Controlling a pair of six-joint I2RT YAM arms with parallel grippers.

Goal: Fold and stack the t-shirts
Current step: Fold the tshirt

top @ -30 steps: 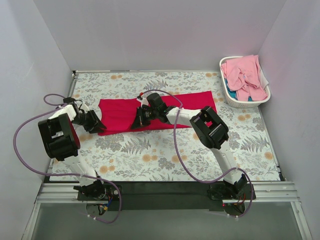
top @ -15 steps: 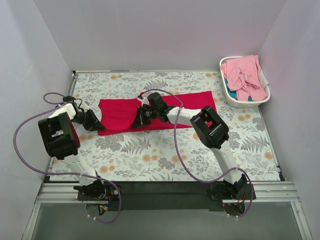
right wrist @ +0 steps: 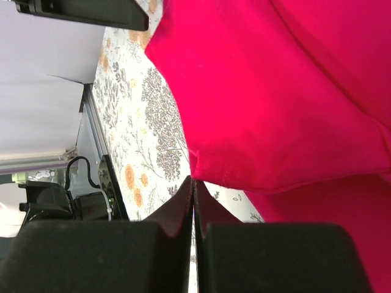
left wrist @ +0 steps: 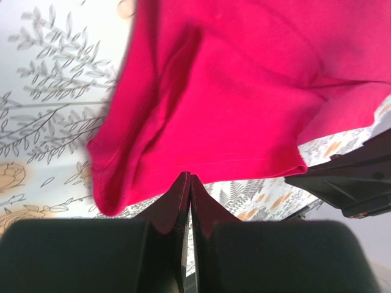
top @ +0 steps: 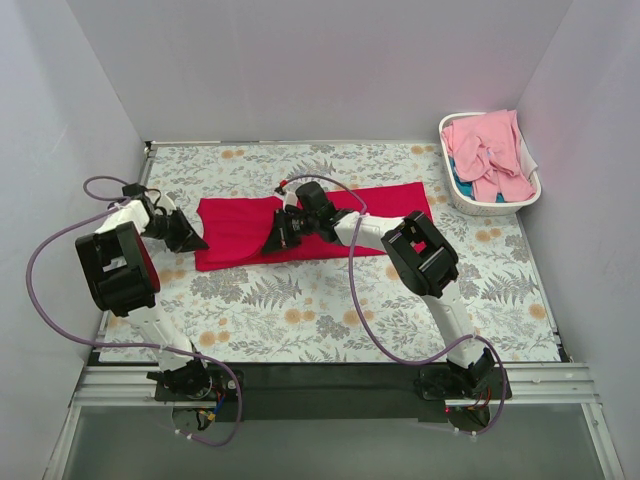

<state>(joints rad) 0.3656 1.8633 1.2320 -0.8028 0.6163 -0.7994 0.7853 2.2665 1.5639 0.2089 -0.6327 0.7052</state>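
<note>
Lying lengthwise across the floral table [top: 300, 300], the crimson red t-shirt [top: 235, 228] is held at two places along its near edge. The left end effector [left wrist: 188, 178] is clamped on the hem at the shirt's left end, and the right end effector [right wrist: 193, 182] is clamped on the hem near its middle. Pale pink t-shirts [top: 490, 150] lie heaped in the white laundry basket [top: 470, 208] at the far right corner.

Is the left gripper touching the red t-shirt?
Touching. The left wrist view shows the left gripper pinching the hem of the red t-shirt, jaws shut on the cloth.
</note>
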